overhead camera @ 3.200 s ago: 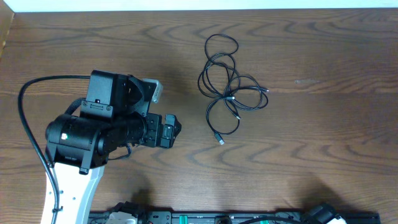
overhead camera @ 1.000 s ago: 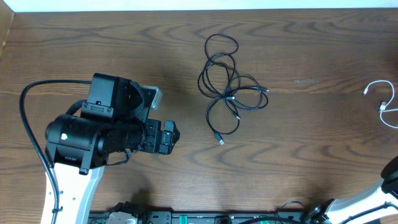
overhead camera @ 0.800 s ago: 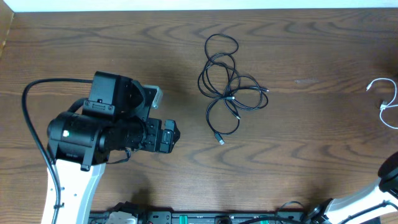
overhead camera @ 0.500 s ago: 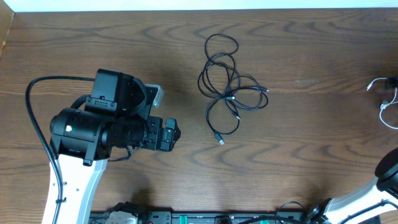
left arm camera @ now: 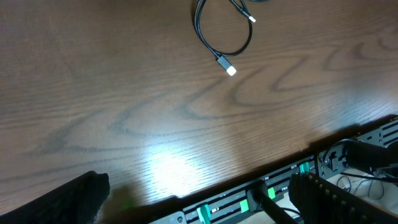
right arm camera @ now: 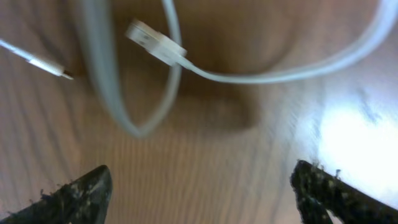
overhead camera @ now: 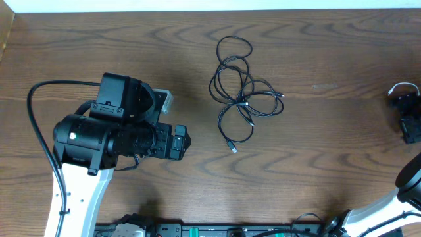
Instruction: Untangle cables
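Note:
A loose tangle of thin black cables [overhead camera: 240, 92] lies on the wooden table at centre back; one loop and a silver plug end [left arm camera: 231, 70] show in the left wrist view. My left gripper [overhead camera: 183, 141] [left arm camera: 199, 208] stands open to the left of the tangle, apart from it. At the right edge my right gripper [overhead camera: 406, 113] [right arm camera: 202, 199] hovers open over a white cable [overhead camera: 396, 86], most of it hidden from overhead. The right wrist view shows the white cable [right arm camera: 249, 74], blurred, with a flat plug [right arm camera: 152, 40] beyond the fingertips and nothing between the fingers.
A black rail with green-lit parts [overhead camera: 217, 230] [left arm camera: 273, 186] runs along the table's front edge. The left arm's thick black lead [overhead camera: 31, 125] arcs out at the far left. The table's far edge [overhead camera: 197, 8] borders a white surface.
My right gripper has come in from the right edge over the white cable, covering most of it from overhead. The left arm has barely shifted. The black cables lie unchanged.

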You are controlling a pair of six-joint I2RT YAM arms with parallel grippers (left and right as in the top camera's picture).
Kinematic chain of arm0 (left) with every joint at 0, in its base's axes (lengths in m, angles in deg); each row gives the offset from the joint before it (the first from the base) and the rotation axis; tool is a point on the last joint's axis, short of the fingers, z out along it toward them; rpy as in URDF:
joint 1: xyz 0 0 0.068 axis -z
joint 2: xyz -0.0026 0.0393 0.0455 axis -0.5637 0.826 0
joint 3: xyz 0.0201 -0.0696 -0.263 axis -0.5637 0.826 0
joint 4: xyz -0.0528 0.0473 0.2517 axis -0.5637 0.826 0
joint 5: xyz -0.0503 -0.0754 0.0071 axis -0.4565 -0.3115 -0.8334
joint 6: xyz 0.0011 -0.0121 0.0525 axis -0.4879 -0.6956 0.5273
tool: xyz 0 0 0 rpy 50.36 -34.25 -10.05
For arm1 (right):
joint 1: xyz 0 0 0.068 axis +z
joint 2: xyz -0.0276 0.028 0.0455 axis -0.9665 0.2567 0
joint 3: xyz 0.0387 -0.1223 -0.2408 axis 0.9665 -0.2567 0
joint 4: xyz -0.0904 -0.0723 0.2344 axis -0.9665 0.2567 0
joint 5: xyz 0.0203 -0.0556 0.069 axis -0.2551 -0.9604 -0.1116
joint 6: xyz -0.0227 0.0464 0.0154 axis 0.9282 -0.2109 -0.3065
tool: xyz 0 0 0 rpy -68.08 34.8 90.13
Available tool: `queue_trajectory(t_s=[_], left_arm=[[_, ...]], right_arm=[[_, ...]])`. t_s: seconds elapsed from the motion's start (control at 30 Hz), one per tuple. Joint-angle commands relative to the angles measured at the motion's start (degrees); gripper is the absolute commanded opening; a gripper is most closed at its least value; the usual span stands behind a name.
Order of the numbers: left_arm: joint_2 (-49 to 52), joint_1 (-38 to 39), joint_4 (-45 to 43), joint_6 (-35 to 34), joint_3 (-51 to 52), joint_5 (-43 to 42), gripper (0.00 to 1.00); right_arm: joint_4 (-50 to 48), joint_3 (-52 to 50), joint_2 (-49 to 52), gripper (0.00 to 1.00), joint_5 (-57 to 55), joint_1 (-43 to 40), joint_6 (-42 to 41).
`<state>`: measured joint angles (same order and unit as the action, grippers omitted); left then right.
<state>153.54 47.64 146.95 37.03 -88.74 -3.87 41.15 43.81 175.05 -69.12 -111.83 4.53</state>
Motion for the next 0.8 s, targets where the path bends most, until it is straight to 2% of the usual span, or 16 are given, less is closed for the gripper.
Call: queue_trajectory(t_s=[0.0, 0.17, 0.27, 0.3, 0.37, 0.47, 0.77], left_arm=[[0.13, -0.17, 0.11, -1.18, -0.85, -0.52, 0.98], [0.13, -0.17, 0.11, -1.6, -0.85, -0.52, 0.98], [0.13, -0.17, 0.09, -2.03, -0.85, -0.52, 0.98], [0.13, -0.17, 0.09, -2.03, -0.85, -0.52, 0.98], [0.13, -0.17, 0.11, -2.03, -0.85, -0.5, 0.98], [0.13, -0.17, 0.09, -2.05, -0.85, -0.5, 0.98], [0.57, -0.17, -1.18, -3.06, -0.85, -0.5, 0.98]], right_arm=[[-4.66, -1.55, -0.81, 0.81, -0.39, 0.37, 7.96], [-8.09, -1.62, -0.79, 0.81, -10.78, 0.37, 8.48], [-9.75, -1.62, -0.57, 0.78, -15.56, 0.26, 8.17], [-10.34, -1.62, -0.46, 0.74, -16.37, 0.09, 7.63], [-11.47, -1.62, -0.37, 0.58, -16.37, -0.33, 6.82], [-13.7, -1.62, -0.37, 0.03, -16.31, -1.16, 5.64], [-18.95, -1.6, -0.37, 0.01, -15.87, -2.45, 5.66]])
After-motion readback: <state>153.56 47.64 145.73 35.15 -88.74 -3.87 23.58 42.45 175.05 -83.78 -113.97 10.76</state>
